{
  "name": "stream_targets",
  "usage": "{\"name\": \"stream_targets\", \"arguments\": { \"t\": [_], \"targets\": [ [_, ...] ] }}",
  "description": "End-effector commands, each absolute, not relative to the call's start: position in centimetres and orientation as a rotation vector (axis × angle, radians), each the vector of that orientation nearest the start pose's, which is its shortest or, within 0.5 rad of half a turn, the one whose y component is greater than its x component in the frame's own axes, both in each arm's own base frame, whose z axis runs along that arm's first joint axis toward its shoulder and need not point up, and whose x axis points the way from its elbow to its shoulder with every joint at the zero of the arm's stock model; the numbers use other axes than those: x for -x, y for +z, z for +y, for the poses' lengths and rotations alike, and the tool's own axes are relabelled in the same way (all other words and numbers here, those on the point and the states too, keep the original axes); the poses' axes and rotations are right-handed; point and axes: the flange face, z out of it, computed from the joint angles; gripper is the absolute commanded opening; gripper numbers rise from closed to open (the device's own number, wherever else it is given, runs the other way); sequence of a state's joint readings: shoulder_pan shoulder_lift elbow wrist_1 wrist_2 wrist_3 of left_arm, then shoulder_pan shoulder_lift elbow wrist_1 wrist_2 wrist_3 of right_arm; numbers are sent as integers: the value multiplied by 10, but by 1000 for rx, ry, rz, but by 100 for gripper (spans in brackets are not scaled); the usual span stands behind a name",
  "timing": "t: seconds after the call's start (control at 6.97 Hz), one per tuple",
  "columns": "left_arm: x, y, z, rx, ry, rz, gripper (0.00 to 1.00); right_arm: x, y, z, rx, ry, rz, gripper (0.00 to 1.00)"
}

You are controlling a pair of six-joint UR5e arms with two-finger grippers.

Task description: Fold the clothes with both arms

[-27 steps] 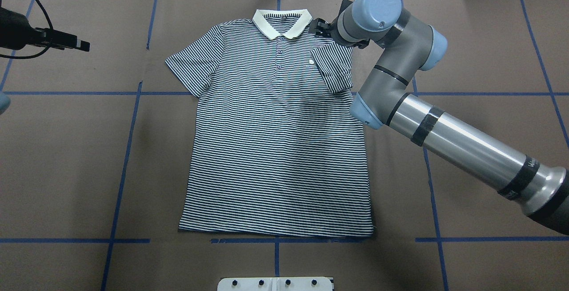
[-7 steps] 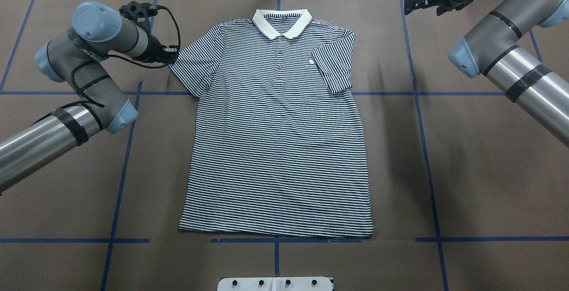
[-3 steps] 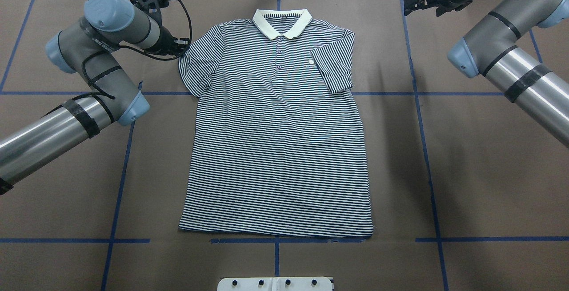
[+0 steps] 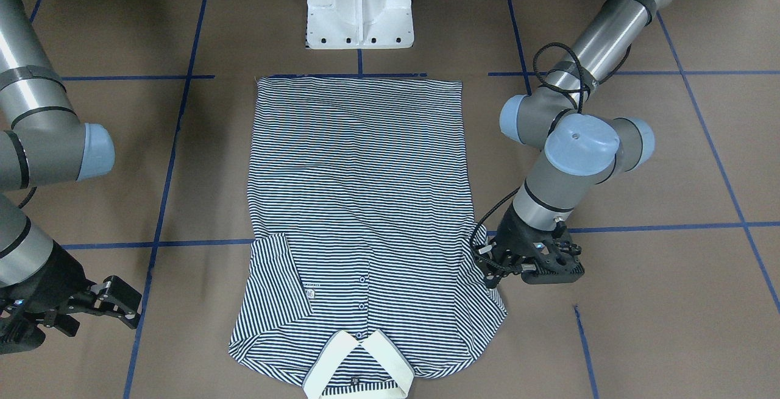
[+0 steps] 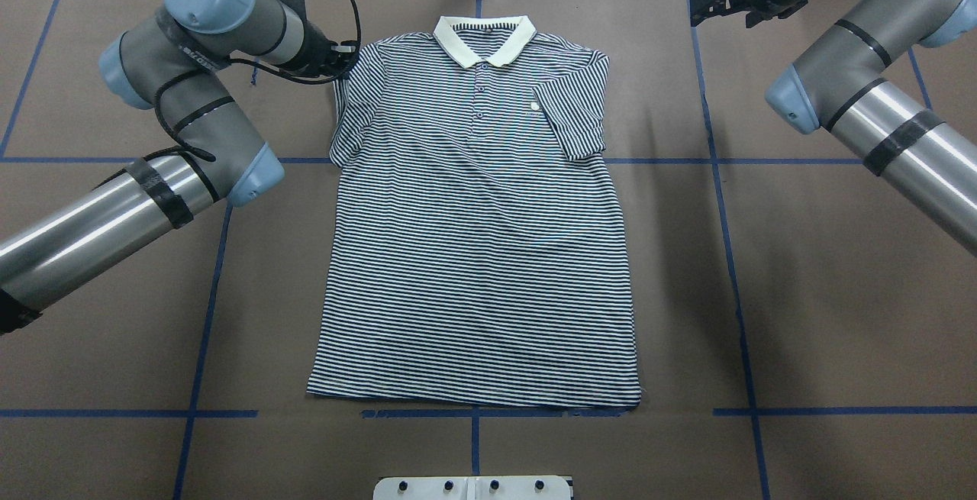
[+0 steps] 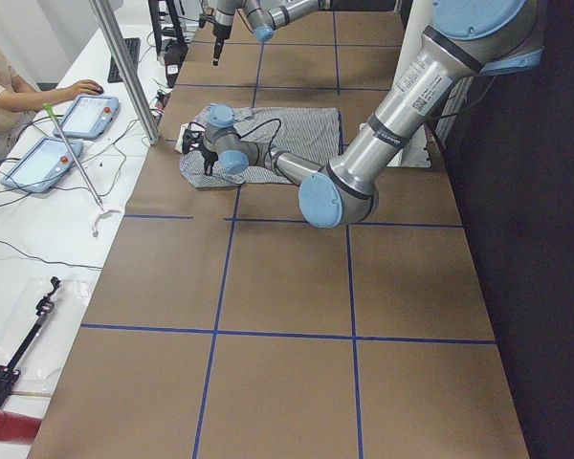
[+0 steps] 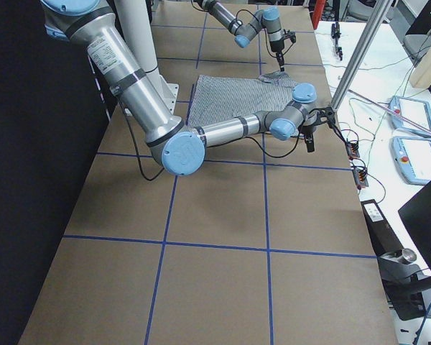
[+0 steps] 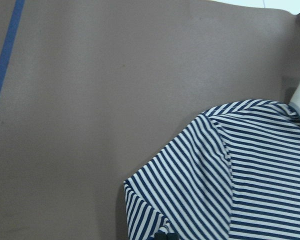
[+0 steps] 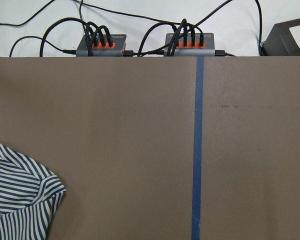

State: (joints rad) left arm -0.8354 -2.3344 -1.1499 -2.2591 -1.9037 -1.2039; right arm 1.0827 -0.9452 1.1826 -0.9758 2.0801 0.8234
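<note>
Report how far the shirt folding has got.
Done: the polo shirt lies flat, and its right sleeve is folded over the chest. In hand: the left gripper pinches the left sleeve at its outer edge, with the sleeve bunched towards the body but not yet laid over. The right gripper hangs open, off the shirt. Left: finishing that sleeve, then folding the body, which lies at full length.

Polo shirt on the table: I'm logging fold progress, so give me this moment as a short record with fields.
shirt: flat, front up, collar away from the robot
right sleeve: folded onto the chest
left sleeve: pinched at its edge, lifted and being carried towards the body
left gripper: shut on the left sleeve
right gripper: open, off the shirt, beyond its right shoulder
</note>
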Motion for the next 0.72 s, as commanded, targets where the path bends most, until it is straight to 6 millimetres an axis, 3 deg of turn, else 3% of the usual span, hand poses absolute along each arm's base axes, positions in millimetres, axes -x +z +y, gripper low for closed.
{"name": "stream_targets", "arguments": {
  "t": [0.0,0.14,0.43,0.57],
  "targets": [
    [-530,273,-651,-344,-303,956,0,285,402,-711,-347,96,-873,100],
    [-534,285,-655,-340,-307,936,0,288,403,-710,-345,93,-872,100],
    [-534,289,-658,-366,-314,938,0,293,401,-708,-343,89,-875,100],
    [-533,287,-657,-368,-315,944,14,297,394,-708,-344,94,-884,100]
  ]
}}
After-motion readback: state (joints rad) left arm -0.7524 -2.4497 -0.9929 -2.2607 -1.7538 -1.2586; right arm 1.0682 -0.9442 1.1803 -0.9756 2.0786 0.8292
